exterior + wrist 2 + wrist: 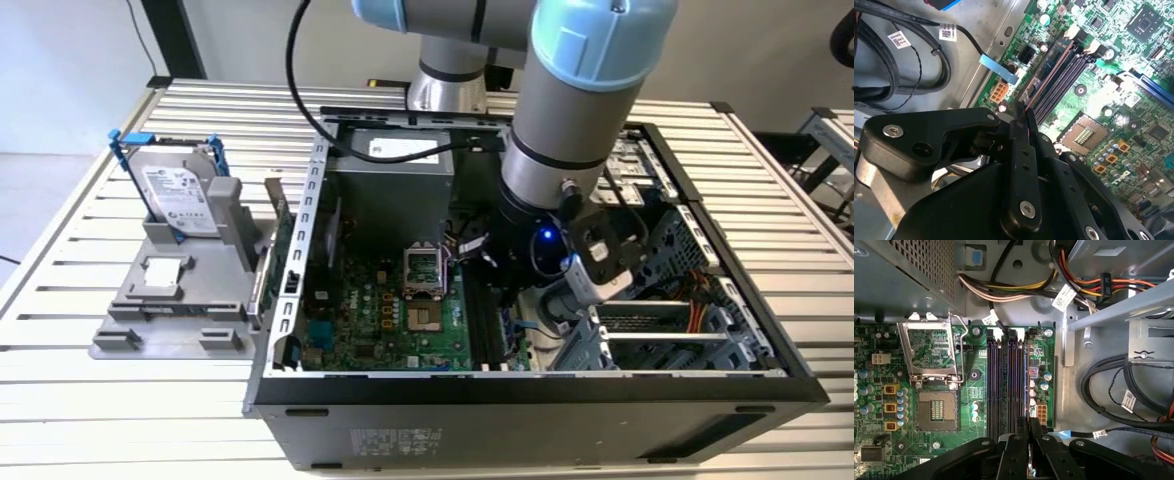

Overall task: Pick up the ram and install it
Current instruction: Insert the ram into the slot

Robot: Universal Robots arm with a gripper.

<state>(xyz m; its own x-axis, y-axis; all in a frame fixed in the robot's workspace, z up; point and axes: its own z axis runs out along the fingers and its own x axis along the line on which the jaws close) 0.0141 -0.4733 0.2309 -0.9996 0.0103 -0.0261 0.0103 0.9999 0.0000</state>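
The ram (1026,380) shows edge-on as a thin dark stick, standing along the memory slot nearest the motherboard's edge. In the second wrist view the ram (1049,75) is a thin reddish line running down that slot. My gripper (1029,427) is shut on the ram's middle, its black fingers (1019,145) pressed close together. In the exterior view the gripper (514,290) reaches down into the open computer case (534,385), over the slots (487,320). Whether the stick is fully seated cannot be told.
The CPU socket (934,355) with its raised metal frame lies beside the slots. Cable bundles (1114,390) and a drive cage (667,320) crowd the other side. The power supply (394,160) sits at the case's back. Outside, a hard drive (180,190) stands on a grey fixture (174,300).
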